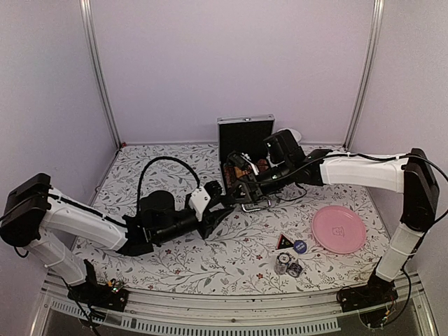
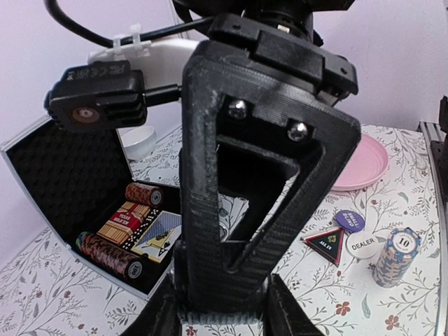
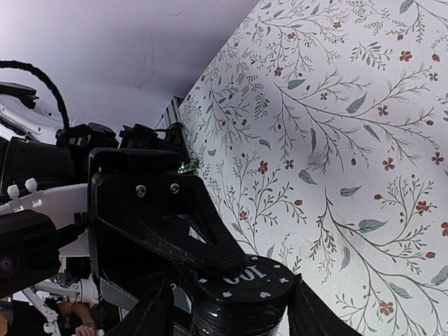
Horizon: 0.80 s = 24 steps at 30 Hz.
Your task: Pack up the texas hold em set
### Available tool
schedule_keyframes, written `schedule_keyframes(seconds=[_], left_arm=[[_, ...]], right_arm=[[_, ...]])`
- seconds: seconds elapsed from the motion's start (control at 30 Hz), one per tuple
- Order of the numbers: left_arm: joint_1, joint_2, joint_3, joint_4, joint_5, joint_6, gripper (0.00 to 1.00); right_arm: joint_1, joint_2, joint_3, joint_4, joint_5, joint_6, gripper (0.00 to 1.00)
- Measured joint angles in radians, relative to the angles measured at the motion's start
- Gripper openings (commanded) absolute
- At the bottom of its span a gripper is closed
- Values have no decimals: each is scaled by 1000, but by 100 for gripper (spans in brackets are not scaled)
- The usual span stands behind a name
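The right gripper (image 1: pixel 243 183), not yet closed round a black chip stack (image 3: pixel 241 294), hangs directly over the open case (image 1: pixel 238 129), so the stack probably just needs lowering, laid lengthwise like the chip rows (image 2: pixel 112 255) already inside.

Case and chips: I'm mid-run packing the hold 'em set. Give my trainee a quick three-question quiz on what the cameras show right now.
1. True or false: the case has its lid shut.
2. What sits between the fingers of the right gripper? A) a card deck B) a stack of black chips C) a white bowl
3. Short answer: where does the black triangle lie?
Key: 1 false, the lid stands open. 2 B. 3 On the table, outside the case, near the blue disc.
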Motion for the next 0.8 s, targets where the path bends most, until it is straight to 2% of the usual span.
schedule_keyframes(seconds=[0.23, 0.4, 0.47, 0.57, 0.63, 0.7, 0.8], left_arm=[[0, 0, 0, -3, 0, 0, 15], [0, 0, 0, -3, 0, 2, 16], [0, 0, 0, -5, 0, 6, 25], [0, 0, 0, -8, -7, 11, 62], [0, 1, -2, -3, -14, 7, 78], [0, 1, -8, 18, -26, -10, 85], [20, -2, -35, 35, -34, -44, 89]], right_arm=[[3, 24, 0, -2, -25, -15, 46], [2, 24, 0, -3, -18, -11, 37], [2, 24, 0, -3, -13, -4, 30], [3, 24, 0, -3, 7, 16, 15], [6, 22, 0, -3, 39, 13, 13], [8, 22, 0, -3, 86, 14, 14], [9, 22, 1, -10, 176, 37, 16]])
